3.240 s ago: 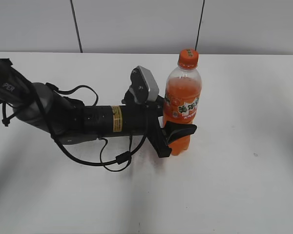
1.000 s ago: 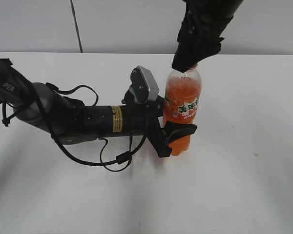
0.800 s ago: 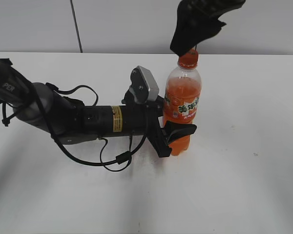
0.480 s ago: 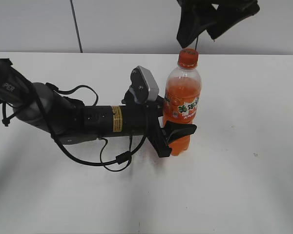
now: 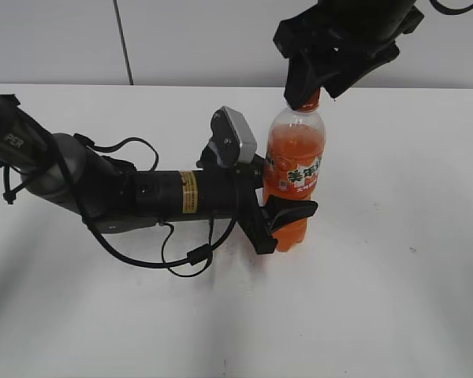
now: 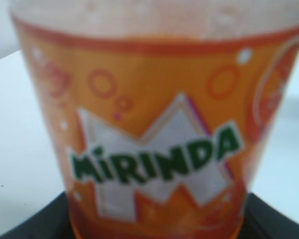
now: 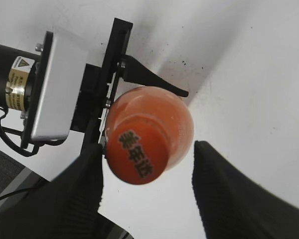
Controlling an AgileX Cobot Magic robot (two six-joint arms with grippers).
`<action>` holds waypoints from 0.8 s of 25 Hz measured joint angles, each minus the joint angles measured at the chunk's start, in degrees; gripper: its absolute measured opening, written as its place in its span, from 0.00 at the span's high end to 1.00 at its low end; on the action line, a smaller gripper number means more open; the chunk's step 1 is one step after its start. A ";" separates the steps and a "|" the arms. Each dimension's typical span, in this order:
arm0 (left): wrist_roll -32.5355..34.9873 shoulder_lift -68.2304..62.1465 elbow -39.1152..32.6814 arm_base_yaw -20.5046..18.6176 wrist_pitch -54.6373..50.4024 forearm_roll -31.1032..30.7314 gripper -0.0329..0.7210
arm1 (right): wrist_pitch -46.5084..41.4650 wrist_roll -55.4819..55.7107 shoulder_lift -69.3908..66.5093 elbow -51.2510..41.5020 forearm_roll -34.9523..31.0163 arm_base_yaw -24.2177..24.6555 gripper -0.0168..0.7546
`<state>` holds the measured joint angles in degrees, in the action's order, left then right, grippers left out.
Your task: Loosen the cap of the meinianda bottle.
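Observation:
The meinianda bottle (image 5: 294, 169) stands upright on the white table, full of orange drink, with its orange label facing the left wrist view (image 6: 154, 124). My left gripper (image 5: 280, 220) is shut on its lower body; black jaws show at both bottom corners of the left wrist view (image 6: 154, 231). The orange cap (image 5: 308, 101) sits on the neck. My right gripper (image 5: 315, 93) hangs over it from above, open. In the right wrist view its fingers (image 7: 157, 194) stand wide apart on either side of the cap (image 7: 138, 155), the left finger close to it, neither touching.
The left arm (image 5: 102, 189) lies across the table's left half with a loose black cable (image 5: 181, 256) beside it. Its wrist camera (image 5: 235, 135) stands just left of the bottle. The white table (image 5: 394, 236) stretches to the right and front.
My right gripper lifted off the cap, opened, and has come down again with its fingers around the cap. The bottle and the left arm have not moved.

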<state>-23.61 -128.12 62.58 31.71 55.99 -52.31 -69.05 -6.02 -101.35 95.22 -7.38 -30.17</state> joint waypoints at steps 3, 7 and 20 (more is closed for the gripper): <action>0.00 0.00 0.00 0.00 0.00 0.00 0.42 | 1.19 -0.24 -0.46 0.00 -0.67 0.00 0.44; 0.00 0.00 0.00 0.00 0.00 0.00 0.42 | 1.60 -1.29 -0.48 0.00 -0.84 0.00 0.53; 0.59 0.00 0.00 0.00 0.11 -0.66 0.42 | 0.07 -56.79 -0.48 0.05 -1.05 0.06 0.63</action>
<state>-23.02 -128.12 62.58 31.71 56.10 -52.96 -68.97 -62.80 -101.83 95.28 -8.43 -30.12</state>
